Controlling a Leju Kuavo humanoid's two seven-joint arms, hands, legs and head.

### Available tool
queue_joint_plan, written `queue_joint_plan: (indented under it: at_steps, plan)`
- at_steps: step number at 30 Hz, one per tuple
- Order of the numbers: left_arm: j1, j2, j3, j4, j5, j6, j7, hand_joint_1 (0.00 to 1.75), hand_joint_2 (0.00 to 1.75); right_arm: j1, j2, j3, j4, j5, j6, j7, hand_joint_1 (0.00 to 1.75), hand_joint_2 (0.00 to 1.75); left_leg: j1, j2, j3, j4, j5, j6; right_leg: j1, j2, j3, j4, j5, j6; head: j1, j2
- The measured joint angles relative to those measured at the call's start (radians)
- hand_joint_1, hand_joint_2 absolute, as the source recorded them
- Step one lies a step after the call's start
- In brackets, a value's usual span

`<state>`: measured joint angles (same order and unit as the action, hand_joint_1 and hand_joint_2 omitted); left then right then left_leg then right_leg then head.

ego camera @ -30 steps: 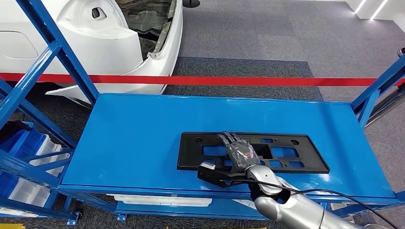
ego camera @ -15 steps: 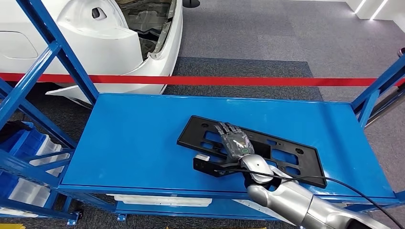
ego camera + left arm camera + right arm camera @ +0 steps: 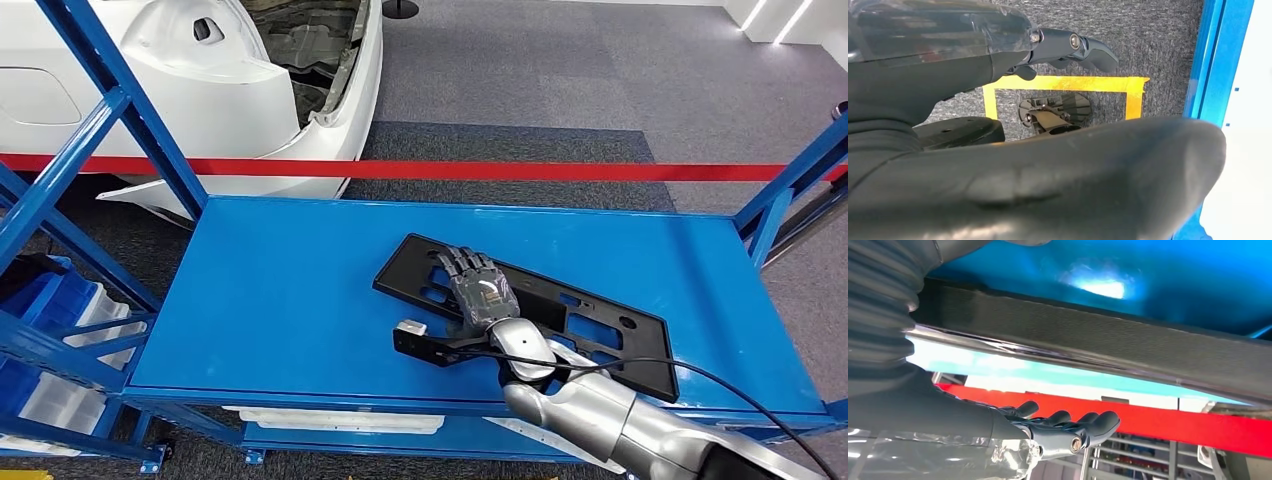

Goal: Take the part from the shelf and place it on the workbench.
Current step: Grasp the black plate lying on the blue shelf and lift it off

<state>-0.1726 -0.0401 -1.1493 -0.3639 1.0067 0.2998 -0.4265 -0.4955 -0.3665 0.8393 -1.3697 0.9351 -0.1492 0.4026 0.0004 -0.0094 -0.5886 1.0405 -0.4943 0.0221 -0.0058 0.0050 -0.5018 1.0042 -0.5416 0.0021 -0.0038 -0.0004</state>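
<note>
On the shelf (image 3: 270, 290), right hand (image 3: 478, 293) is held open over the part (image 3: 590, 315).

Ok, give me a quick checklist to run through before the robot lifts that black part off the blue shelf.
1. Right hand on the black part: ok, its fingers reach over the top.
2. Firm hold on the part: not ok, the right hand is open.
3. Part lying square to the blue shelf: not ok, it sits skewed.
4. Part inside the shelf edge: ok, though its near right corner is close to the front.
5. Shelf around the part free of other items: ok.
6. Left hand out of the way: ok, it hangs over grey carpet with yellow tape.
</note>
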Motion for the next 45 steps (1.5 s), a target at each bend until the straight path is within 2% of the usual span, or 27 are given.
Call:
queue_joint_plan:
  at_steps: [9,20,33,45]
  plan:
    - [0.003,0.000,0.001,0.000,0.012,0.010,-0.009,0.00,0.00,-0.005,0.024,0.022,0.011,0.141,-0.039,0.062,0.00,1.75,0.000,0.000,0.001,0.000,0.000,0.000,0.000,0.000,0.001,0.000,0.000,0.000,0.000,0.000]
    - [0.003,0.000,0.001,0.000,0.019,0.011,-0.016,0.00,0.00,0.002,0.029,0.031,-0.029,0.216,-0.042,0.090,0.00,1.75,0.000,0.000,0.001,0.000,0.000,0.000,0.000,0.000,0.000,0.000,0.000,0.000,0.000,0.000]
    - [0.004,0.000,0.001,0.000,0.019,0.011,-0.014,0.00,0.00,0.029,0.017,0.017,-0.062,0.249,-0.034,0.162,0.00,1.75,0.000,0.000,0.001,0.000,0.000,0.000,0.000,0.000,0.000,0.000,0.000,0.000,0.000,0.000]
    - [0.005,0.000,0.001,0.000,0.019,0.011,-0.011,0.00,0.00,0.070,-0.018,-0.034,-0.062,0.249,0.002,0.176,0.00,1.75,0.000,0.000,0.001,0.000,0.000,0.000,0.000,0.000,0.000,-0.001,0.000,0.000,0.000,0.000]
